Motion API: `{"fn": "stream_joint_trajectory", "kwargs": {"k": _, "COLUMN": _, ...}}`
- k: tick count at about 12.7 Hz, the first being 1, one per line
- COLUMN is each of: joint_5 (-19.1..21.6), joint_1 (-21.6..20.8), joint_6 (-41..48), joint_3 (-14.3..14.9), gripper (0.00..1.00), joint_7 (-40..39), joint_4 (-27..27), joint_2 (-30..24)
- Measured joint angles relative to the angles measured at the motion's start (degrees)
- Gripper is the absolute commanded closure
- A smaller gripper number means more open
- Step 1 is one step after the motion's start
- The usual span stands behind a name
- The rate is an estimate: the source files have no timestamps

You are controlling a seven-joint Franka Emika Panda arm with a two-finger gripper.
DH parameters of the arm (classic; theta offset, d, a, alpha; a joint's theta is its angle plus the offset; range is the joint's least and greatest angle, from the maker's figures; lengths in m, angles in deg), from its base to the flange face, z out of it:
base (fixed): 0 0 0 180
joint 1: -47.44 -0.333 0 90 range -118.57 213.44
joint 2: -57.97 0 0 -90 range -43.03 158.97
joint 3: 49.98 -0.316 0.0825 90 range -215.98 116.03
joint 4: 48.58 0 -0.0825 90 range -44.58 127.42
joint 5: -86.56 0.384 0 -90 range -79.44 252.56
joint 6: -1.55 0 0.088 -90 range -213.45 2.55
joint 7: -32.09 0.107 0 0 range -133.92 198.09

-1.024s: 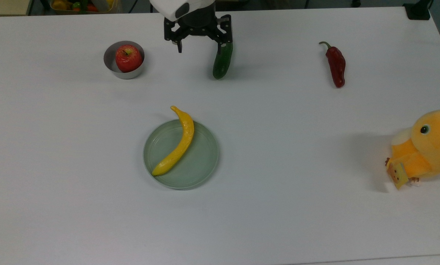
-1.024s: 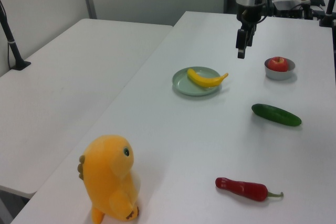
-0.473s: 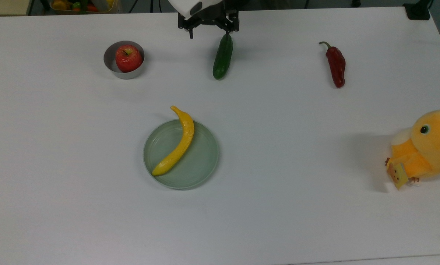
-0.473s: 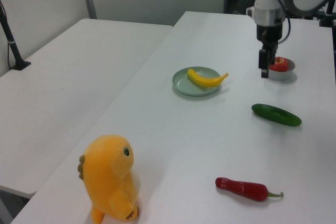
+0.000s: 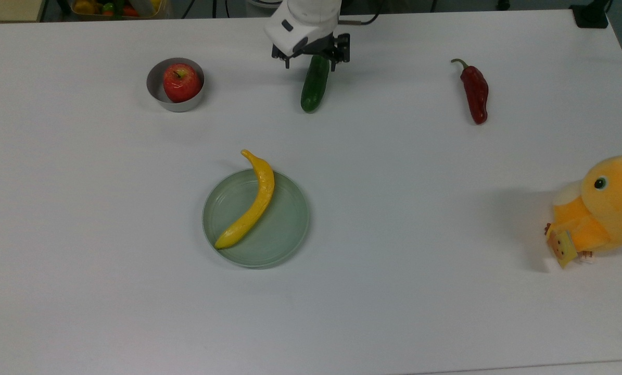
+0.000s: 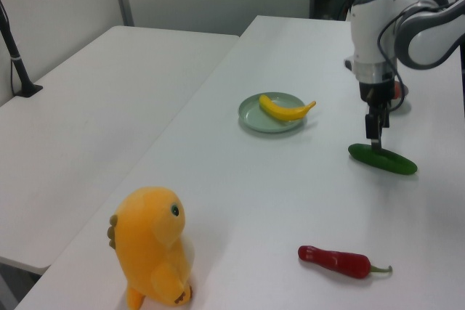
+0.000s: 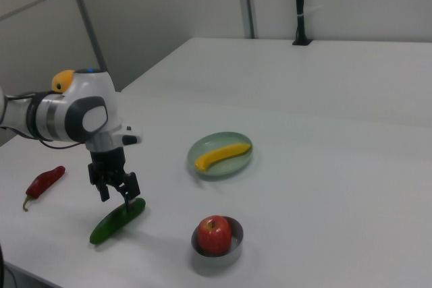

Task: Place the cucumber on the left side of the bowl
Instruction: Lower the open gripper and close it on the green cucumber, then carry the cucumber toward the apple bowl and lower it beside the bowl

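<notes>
Top view: the white counter [image 5: 394, 291] carries one cucumber [image 5: 314, 89], one bowl [image 5: 175, 85] with one red apple [image 5: 181, 82] inside it, one pale green plate [image 5: 255, 217] with one banana [image 5: 251, 200] lying across it, one dark red chili [image 5: 474, 92] and one orange plush toy [image 5: 605, 208]. The cucumber lies flat on the counter, well apart from the bowl on the top view's right of it, with the chili further to the top view's right. The gripper [image 5: 311, 56] hangs over the cucumber's far end, its jaws apart with one on each side of that end; whether they touch it cannot be told. A small yellow tag hangs from the toy; no writing on it can be read. At the top view's upper left edge, off the counter, a bin [image 5: 108, 8] holds more coloured items, too small to count.

Left view: one cucumber [image 6: 382, 158] lies on the counter [image 6: 240, 201] with the jaws of the gripper [image 6: 375, 140] just above its end at the left view's left. One plate [image 6: 272, 112] with one banana [image 6: 285, 108] sits behind, one chili [image 6: 341, 261] lies nearer the camera, and one toy [image 6: 152, 245] stands at the near edge. The bowl is mostly hidden behind the arm.

Right view: one cucumber [image 7: 117, 222] lies to the right view's left of one bowl [image 7: 217, 241] holding one apple [image 7: 214, 233], apart from it. The gripper [image 7: 117, 194] is low over the cucumber's end, jaws spread. One plate [image 7: 220, 154] with one banana [image 7: 221, 155] lies beyond, and one chili [image 7: 43, 183] lies at the right view's left.
</notes>
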Motion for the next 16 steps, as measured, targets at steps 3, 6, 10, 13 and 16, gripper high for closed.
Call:
{"fn": "stream_joint_trajectory", "kwargs": {"k": 3, "joint_5": 0.0, "joint_1": -0.5, "joint_6": -2.6, "joint_3": -0.4, "gripper": 0.57, "joint_7": 0.5, "joint_4": 0.0, "joint_2": 4.7}}
{"fn": "stream_joint_trajectory", "kwargs": {"k": 6, "joint_5": 0.0, "joint_1": -0.7, "joint_6": -3.2, "joint_3": -0.7, "gripper": 0.95, "joint_7": 0.7, "joint_4": 0.0, "joint_2": 6.9}}
{"fn": "stream_joint_trajectory", "kwargs": {"k": 10, "joint_5": -0.4, "joint_1": -0.3, "joint_6": -3.6, "joint_3": -0.7, "gripper": 0.95, "joint_7": 0.7, "joint_4": -0.8, "joint_2": 6.6}}
{"fn": "stream_joint_trajectory", "kwargs": {"k": 13, "joint_5": -3.5, "joint_1": 2.6, "joint_6": -3.6, "joint_3": -0.5, "gripper": 0.94, "joint_7": 0.5, "joint_4": -1.6, "joint_2": 5.4}}
{"fn": "stream_joint_trajectory", "kwargs": {"k": 16, "joint_5": -5.7, "joint_1": 5.4, "joint_6": -3.6, "joint_3": 2.3, "gripper": 0.93, "joint_7": -4.0, "joint_4": -1.7, "joint_2": 5.0}}
